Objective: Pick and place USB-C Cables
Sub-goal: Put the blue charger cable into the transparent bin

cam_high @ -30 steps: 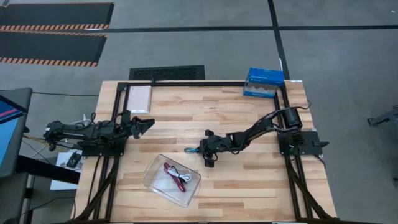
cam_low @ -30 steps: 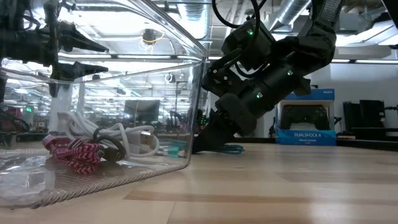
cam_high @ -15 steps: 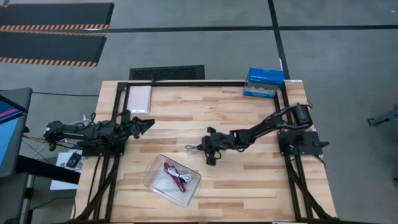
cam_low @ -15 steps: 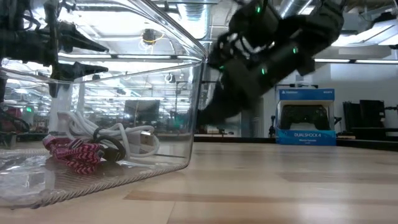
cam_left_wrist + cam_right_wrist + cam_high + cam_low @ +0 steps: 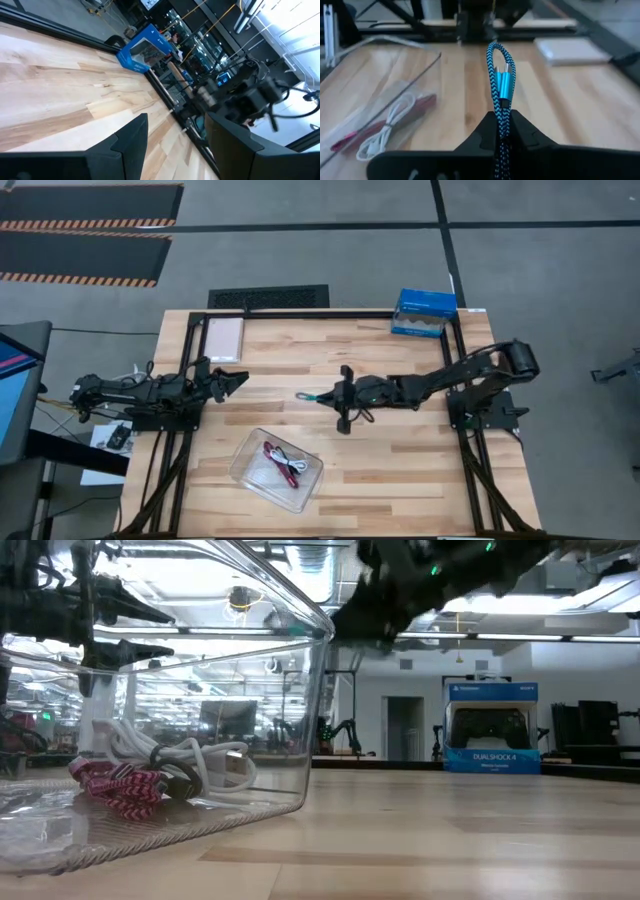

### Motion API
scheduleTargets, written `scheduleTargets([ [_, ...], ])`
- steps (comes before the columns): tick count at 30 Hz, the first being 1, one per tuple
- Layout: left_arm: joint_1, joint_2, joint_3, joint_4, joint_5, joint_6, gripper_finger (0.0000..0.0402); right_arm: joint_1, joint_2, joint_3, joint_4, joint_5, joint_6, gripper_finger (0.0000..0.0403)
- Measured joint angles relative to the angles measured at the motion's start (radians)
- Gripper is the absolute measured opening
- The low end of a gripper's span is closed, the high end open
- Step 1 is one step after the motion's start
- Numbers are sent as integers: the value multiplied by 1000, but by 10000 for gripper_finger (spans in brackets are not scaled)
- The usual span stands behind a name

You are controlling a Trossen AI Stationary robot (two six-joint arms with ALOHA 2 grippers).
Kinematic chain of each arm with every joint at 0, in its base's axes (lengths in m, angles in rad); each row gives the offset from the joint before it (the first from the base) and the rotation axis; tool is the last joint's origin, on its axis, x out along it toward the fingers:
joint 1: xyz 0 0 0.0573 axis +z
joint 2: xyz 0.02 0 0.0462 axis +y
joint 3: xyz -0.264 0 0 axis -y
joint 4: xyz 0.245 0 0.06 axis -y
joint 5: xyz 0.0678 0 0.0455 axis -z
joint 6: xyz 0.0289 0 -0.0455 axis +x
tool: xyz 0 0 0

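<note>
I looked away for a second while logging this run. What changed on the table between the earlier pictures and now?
The right gripper, shut on the teal cable, lifted it off the table and swung it up and away from the clear tray. The left gripper stayed parked at the table's left side, and the pink and white cables stayed in the tray.

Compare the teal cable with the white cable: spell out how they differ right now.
The teal cable is pinched in the right hand and held up off the table; the white cable lies loose in the clear tray. The teal cable is folded into a tight straight loop, while the white cable sprawls in slack curves beside a pink cable. Both are short, thin cables.
</note>
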Motion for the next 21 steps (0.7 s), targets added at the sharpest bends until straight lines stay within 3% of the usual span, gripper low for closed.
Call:
scheduleTargets([
  [17, 0, 0, 0, 0, 0, 0, 185, 61, -413, 0, -153, 99, -147, 28],
  [21, 0, 0, 0, 0, 0, 0, 185, 88, -522, 1, -232, 183, -154, 35],
])
